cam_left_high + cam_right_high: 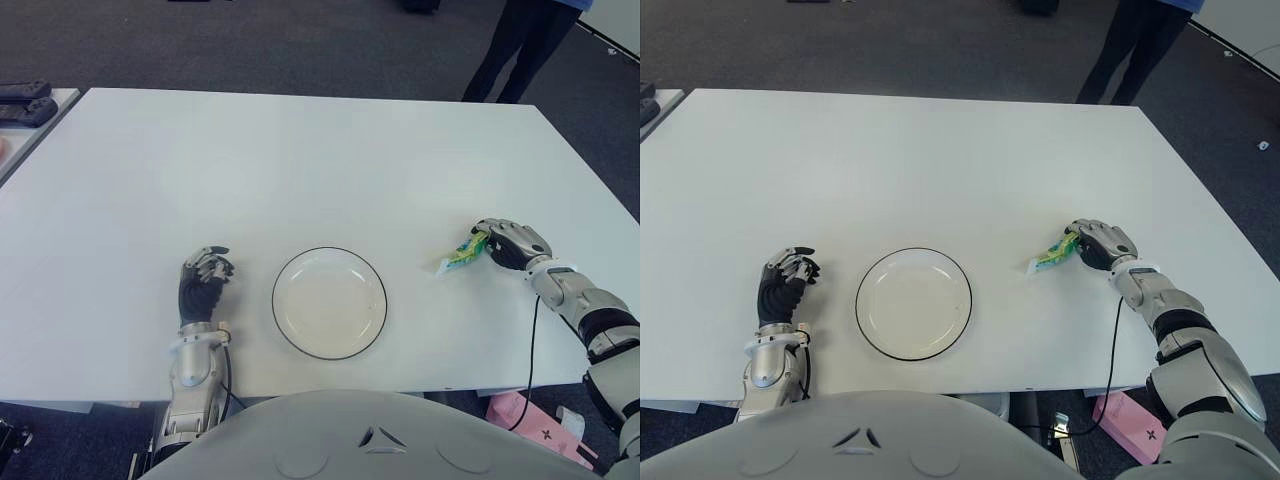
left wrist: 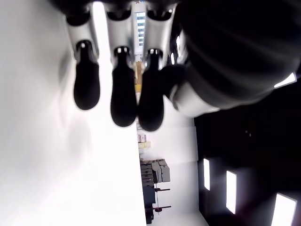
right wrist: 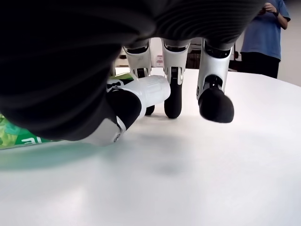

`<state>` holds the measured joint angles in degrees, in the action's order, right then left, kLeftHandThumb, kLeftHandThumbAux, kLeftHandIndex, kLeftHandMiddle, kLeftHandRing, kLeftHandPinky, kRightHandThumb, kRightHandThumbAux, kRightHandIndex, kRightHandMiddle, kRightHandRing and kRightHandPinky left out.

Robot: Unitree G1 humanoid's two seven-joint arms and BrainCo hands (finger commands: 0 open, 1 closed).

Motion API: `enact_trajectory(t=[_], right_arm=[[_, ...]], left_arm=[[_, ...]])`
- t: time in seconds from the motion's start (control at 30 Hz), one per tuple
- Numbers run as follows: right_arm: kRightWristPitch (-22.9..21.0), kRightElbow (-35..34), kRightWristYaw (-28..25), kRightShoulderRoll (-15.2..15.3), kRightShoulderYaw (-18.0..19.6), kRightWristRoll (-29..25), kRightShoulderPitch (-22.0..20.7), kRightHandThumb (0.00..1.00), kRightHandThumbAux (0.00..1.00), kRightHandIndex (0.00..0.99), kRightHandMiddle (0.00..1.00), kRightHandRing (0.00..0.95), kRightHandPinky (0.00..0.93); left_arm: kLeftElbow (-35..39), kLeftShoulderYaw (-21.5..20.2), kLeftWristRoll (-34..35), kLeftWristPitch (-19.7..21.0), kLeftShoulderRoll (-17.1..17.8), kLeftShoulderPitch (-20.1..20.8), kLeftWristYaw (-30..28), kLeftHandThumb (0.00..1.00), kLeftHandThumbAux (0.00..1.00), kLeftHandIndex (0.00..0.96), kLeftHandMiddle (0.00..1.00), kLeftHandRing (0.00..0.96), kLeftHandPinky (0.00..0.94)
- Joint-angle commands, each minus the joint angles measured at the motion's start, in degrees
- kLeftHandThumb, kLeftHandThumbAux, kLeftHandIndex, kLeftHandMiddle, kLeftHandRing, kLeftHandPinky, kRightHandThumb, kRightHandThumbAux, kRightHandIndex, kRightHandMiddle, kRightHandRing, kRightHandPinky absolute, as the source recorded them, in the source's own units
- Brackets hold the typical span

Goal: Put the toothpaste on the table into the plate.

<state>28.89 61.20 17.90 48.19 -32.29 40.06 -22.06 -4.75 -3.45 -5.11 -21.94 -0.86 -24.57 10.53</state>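
White table [image 1: 300, 160] fills the view, with a person's legs [image 1: 515, 50] standing beyond its far edge. Near the front edge, in the middle, sits a round white plate [image 1: 329, 302] with a dark rim, holding nothing. To its left the left hand [image 1: 204, 279] shows with fingers curled and gripping nothing. To the right of the plate, the right hand [image 1: 508, 243] is down on the table with its fingers closed around one end of the green toothpaste [image 1: 460, 253], which lies on the table between hand and plate, apart from the plate.
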Motion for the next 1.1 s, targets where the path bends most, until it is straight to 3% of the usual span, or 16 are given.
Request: enact_trajectory(t=[0.03,0.67,0.8,1.1], right_arm=[[2.0,-0.3,-3.6,-2.8,-2.6,1.9,6.4,0.843,0.679,0.4,0.54,0.81,0.796],[-0.2,-2.5,-3.4,-2.8,-1.5,1.1,7.4,0.841,0.681,0.4,0.539,0.817,0.794],[-0.6,-3.5,-3.4,-3.3,0.2,-0.5,8.2,0.841,0.681,0.402,0.539,0.814,0.791],[0.8,-9.1,-5.4,-5.2,8.2,-11.0,10.8,0.841,0.681,0.403,0.539,0.819,0.818]], left_arm=[[-1.3,0.1,-0.2,1.4,-0.4,0.2,-0.1,0.704,0.719,0.434,0.632,0.623,0.625],[-2.2,-0.1,0.4,0.4,-0.2,0.9,-0.7,0.702,0.72,0.434,0.638,0.626,0.618],[-2.3,-0.2,0.8,0.4,-0.1,1.0,-1.0,0.703,0.719,0.434,0.636,0.624,0.615],[-2.3,-0.1,0.3,0.7,0.1,1.2,-0.5,0.704,0.718,0.435,0.623,0.614,0.611]])
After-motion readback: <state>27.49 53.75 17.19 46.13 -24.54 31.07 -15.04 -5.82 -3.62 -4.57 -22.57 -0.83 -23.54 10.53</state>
